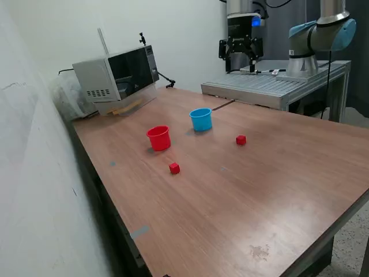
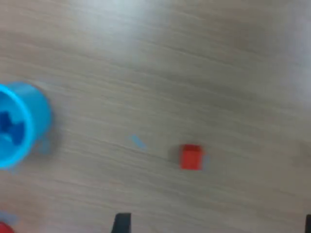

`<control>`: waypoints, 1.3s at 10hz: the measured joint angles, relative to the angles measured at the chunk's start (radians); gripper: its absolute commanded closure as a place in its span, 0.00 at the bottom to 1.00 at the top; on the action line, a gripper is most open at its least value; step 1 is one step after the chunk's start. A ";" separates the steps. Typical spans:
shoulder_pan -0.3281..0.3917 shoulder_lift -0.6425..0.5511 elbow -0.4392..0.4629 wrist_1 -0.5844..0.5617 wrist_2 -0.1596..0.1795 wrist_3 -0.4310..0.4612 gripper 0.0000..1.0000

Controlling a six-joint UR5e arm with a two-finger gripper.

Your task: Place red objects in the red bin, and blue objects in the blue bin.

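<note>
Light-blue plastic, the blue cup (image 1: pixel 200 119) stands near the middle of the wooden surface (image 1: pixel 277 190), toward its far edge; the wrist view shows dark-blue pieces (image 2: pixel 10 127) inside it, hidden from the exterior view. Beside it the red cup (image 1: pixel 159 138) shows nothing inside. One red cube (image 1: pixel 174 168) lies nearer the front edge, another (image 1: pixel 241 139) sits toward the exterior view's right. A microwave (image 1: pixel 118 73) fills the far corner. The tool (image 1: pixel 240 62) hangs high, fingers apart, holding nothing.
</note>
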 measured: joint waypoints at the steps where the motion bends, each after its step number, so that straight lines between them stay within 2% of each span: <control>1: 0.030 -0.008 0.000 0.002 0.006 -0.002 0.00; 3: 0.052 0.033 -0.002 -0.016 0.033 -0.005 0.00; 5: 0.056 0.126 -0.001 -0.087 0.045 -0.007 0.00; 9: 0.045 0.323 -0.010 -0.213 0.048 0.005 0.00; 13: 0.031 0.428 -0.015 -0.271 0.048 0.031 0.00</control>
